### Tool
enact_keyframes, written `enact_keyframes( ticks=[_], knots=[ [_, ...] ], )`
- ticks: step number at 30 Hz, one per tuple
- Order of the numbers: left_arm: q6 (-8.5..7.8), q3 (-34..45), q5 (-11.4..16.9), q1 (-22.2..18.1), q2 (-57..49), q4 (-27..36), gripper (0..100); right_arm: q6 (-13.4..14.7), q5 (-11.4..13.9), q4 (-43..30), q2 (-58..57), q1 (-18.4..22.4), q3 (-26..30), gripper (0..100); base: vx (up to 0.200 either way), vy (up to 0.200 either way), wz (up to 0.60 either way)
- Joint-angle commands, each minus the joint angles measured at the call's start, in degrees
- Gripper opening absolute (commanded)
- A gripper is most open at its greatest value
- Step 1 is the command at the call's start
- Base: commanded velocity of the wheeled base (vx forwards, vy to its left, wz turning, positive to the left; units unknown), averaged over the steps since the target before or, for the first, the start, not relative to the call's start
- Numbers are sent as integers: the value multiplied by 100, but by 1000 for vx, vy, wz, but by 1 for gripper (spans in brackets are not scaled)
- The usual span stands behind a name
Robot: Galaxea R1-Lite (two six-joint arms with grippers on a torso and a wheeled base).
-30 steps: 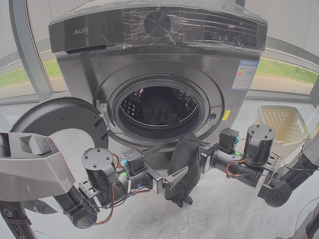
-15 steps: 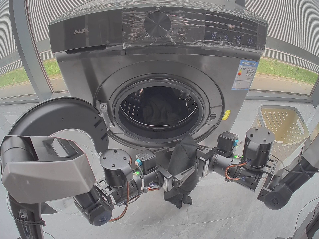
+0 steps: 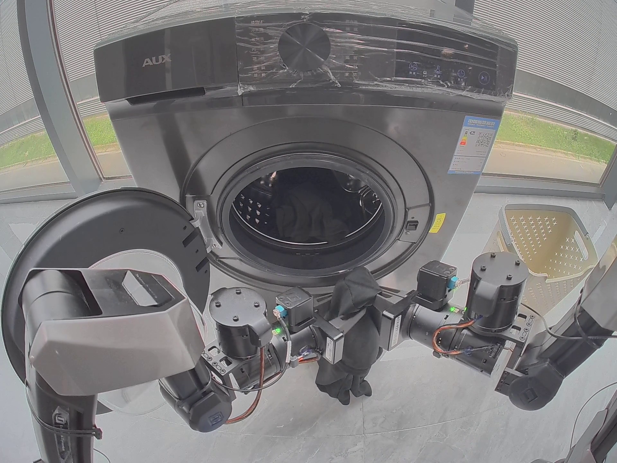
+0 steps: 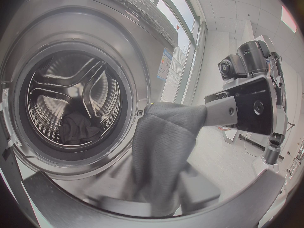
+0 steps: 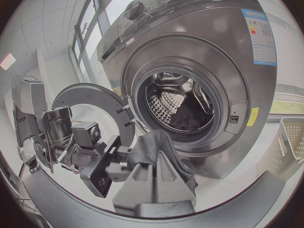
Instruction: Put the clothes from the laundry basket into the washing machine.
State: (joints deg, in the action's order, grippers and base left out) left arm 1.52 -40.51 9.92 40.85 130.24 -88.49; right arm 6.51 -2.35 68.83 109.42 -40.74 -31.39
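Transfer step: the right claw (image 5: 157,157) is pinched on a dark garment (image 3: 355,339) hanging beneath it; the left claw (image 3: 342,348) meets the cloth lower down, its grip indeterminable. Next, the garment probably needs lifting forward into the washing machine drum (image 3: 252,208), above and beyond both claws.

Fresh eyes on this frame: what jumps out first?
A dark garment hangs in front of the washer, just below its open drum. The right hand pinches its top and the left hand is against its other side. Dark clothes already lie in the drum, the door stands swung open on the left, and the basket at far right looks empty.
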Motion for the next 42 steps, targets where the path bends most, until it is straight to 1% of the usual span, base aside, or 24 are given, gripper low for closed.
enact_keyframes(
  ticks=[1, 7, 11, 12, 14, 15, 16, 18, 22, 24, 27, 28, 29, 30, 33, 35, 39, 40, 42],
  knots=[
    [-3, -71, -8, -7, -25, -10, 0, -1, -2, -1, 9, -4, 19, 0, 0, 0, 0],
    [-29, 166, -26, 19, -359, -10, 0, 8, 7, 25, 44, -57, 37, 0, 0, 0, 0],
    [-47, 316, -34, 19, -579, -10, 0, 35, 59, 201, 114, -101, 116, 0, 0, 0, 0],
    [-56, 333, -52, 19, -614, -10, 0, 61, 33, 210, 123, -118, 98, 100, 0, 0, 0],
    [-73, 421, -96, -16, -737, -10, 0, 158, 16, 201, 132, -118, 124, 100, 0, 0, 0],
    [-82, 430, -96, -16, -746, -10, 0, 158, 16, 201, 132, -118, 124, 100, 0, 0, 0],
    [-126, 544, -193, -33, -869, -10, 0, 166, 16, 175, 88, -48, 212, 100, 0, 0, 0],
    [-144, 676, -254, -104, -1027, -1, 0, 158, 16, 157, -9, 40, 388, 100, 0, 0, 0],
    [-161, 843, -245, -341, -1291, -10, 0, 149, 16, 113, -167, 189, 740, 100, 0, 0, 0],
    [-152, 887, -245, -402, -1353, -1, 0, 149, 16, 104, -202, 224, 810, 100, 0, 0, 0],
    [-152, 984, -245, -455, -1528, -1, 0, 122, 226, 113, -272, 453, 1162, 100, 0, 0, 0],
    [-144, 1019, -236, -455, -1625, -1, 0, 122, 376, 131, -272, 532, 1258, 100, 0, 0, 0],
    [-144, 1027, -236, -455, -1660, -1, 0, 122, 429, 148, -272, 567, 1293, 100, 0, 0, 0],
    [-144, 1045, -228, -455, -1748, -1, 0, 114, 569, 166, -264, 690, 1408, 100, 0, 0, 0],
    [-144, 1124, -210, -455, -1897, -1, 0, 105, 640, 192, -193, 787, 1531, 100, 0, 0, 0],
    [-144, 1177, -184, -455, -1985, -1, 0, 79, 684, 201, -79, 787, 1557, 100, 0, 0, 0],
    [-144, 1230, -175, -429, -2108, -1, 0, 79, 938, 307, 281, 796, 1487, 100, 0, 0, 0],
    [-144, 1230, -175, -429, -2108, -1, 0, 79, 938, 307, 281, 796, 1487, 100, 0, 0, 0],
    [-144, 1291, -175, -385, -2179, -1, 0, 79, 1079, 509, 686, 796, 1355, 100, 0, 0, 0]
  ],
)
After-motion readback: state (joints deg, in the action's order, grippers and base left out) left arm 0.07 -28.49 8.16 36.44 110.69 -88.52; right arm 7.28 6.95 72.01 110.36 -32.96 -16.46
